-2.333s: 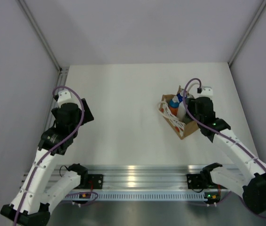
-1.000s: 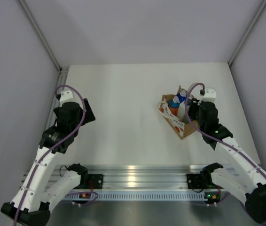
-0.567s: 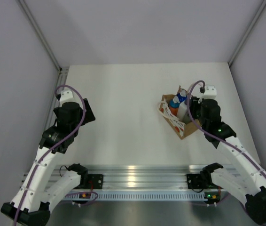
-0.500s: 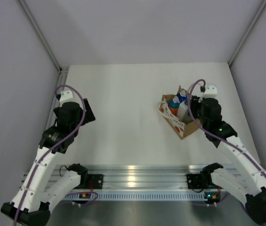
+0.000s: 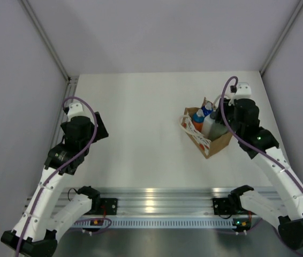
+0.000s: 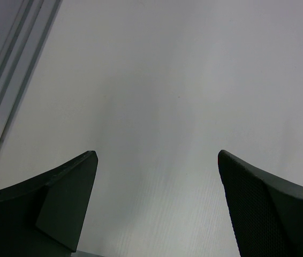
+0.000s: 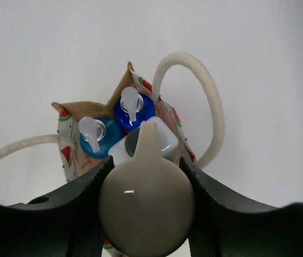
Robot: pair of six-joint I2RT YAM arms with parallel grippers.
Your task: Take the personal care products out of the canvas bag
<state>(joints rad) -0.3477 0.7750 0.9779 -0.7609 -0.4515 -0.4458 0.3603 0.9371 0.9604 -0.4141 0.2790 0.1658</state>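
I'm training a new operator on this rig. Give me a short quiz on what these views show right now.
1. True or false: the left gripper holds a bottle.
2. The right gripper is shut on: A) the pump bottle; B) a sponge; C) nothing.
3. Fill in: besides the held one, ___ bottles show in the bag.
Key: 1 false, its jaws stand open over bare table. 2 A. 3 three: two blue-capped bottles and a white bottle.
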